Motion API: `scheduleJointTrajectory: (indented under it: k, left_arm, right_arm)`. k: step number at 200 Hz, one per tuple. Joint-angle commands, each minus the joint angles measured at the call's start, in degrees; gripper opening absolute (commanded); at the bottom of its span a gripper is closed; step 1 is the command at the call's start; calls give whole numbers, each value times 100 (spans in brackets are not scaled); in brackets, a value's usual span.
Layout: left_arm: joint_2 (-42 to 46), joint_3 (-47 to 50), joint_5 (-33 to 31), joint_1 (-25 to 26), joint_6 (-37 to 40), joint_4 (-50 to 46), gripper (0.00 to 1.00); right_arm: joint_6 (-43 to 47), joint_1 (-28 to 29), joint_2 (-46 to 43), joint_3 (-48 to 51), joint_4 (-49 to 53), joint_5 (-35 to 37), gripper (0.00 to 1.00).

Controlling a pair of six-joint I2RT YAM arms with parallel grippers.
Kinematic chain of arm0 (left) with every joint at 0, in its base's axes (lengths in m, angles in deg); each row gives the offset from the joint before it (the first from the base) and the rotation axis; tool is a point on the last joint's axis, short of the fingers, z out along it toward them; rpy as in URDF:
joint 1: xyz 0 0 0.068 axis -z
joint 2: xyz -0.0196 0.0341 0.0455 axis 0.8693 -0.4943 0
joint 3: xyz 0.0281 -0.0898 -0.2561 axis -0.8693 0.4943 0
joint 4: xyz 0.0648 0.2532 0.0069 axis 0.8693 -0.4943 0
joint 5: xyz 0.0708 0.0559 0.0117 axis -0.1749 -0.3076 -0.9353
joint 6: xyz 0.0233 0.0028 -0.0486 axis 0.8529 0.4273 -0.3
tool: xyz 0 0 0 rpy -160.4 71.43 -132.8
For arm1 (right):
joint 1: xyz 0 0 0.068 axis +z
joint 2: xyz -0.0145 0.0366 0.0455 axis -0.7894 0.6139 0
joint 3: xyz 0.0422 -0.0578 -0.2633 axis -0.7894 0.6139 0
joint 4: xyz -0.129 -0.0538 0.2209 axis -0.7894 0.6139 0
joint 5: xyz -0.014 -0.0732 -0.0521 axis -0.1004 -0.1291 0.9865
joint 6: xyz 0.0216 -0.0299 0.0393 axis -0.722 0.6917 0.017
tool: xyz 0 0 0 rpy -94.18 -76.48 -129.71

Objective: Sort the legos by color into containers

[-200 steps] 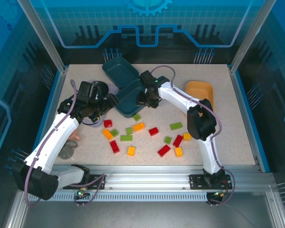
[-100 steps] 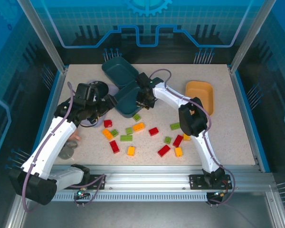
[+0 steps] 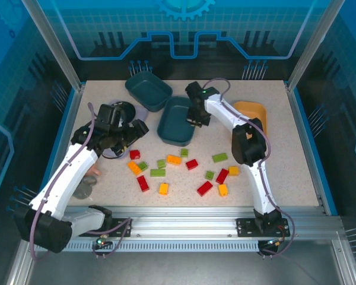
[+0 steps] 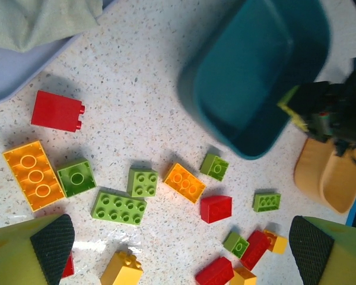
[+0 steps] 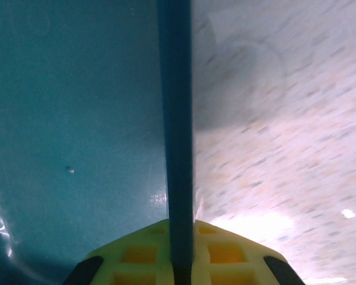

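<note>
Nothing legible on my feeds.
I can read no word, number or brand; the back wall (image 3: 255, 29) bears a gear emblem (image 3: 185, 6) without any lettering.

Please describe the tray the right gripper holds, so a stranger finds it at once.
Three shallow trays lie on the far half of the speckled table. Take the middle dark teal tray, nearest the loose bricks. Unlike the other teal tray at back left and the orange tray at right, it has the right gripper shut on its rim.

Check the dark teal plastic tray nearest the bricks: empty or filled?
Empty: the dark teal plastic tray has a bare floor, nothing inside.
</note>
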Motion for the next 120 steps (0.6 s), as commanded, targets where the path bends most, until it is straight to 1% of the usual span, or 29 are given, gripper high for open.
scheduleJointTrajectory:
  k: [1,42,67,76,87,96,107,120]
  left_arm:
    - [-521,-421,224,-60,96,121,96]
    - [-1807,-1477,237,-94,228,151,91]
    - [-2787,-2314,213,-195,238,169,82]
    - [-3157,-2668,185,-226,227,161,81]
    - [-3595,-3141,130,-253,266,178,79]
    - [-3971,-3511,41,-255,319,181,77]
    - [-4427,-4046,-38,-279,398,203,73]
    - [-5005,-4784,-152,-305,516,140,66]
  right_arm:
    - [1017,-313,-68,-344,472,272,0]
    - [1686,-805,25,-474,627,480,0]
    - [1936,-913,224,-805,849,518,0]
    - [2015,-912,250,-907,885,499,11]
    - [2071,-893,235,-1015,910,482,28]
    - [2125,-874,186,-1072,911,454,39]
    - [2143,-845,75,-1136,912,404,47]
    - [2115,-821,-100,-1181,908,304,53]
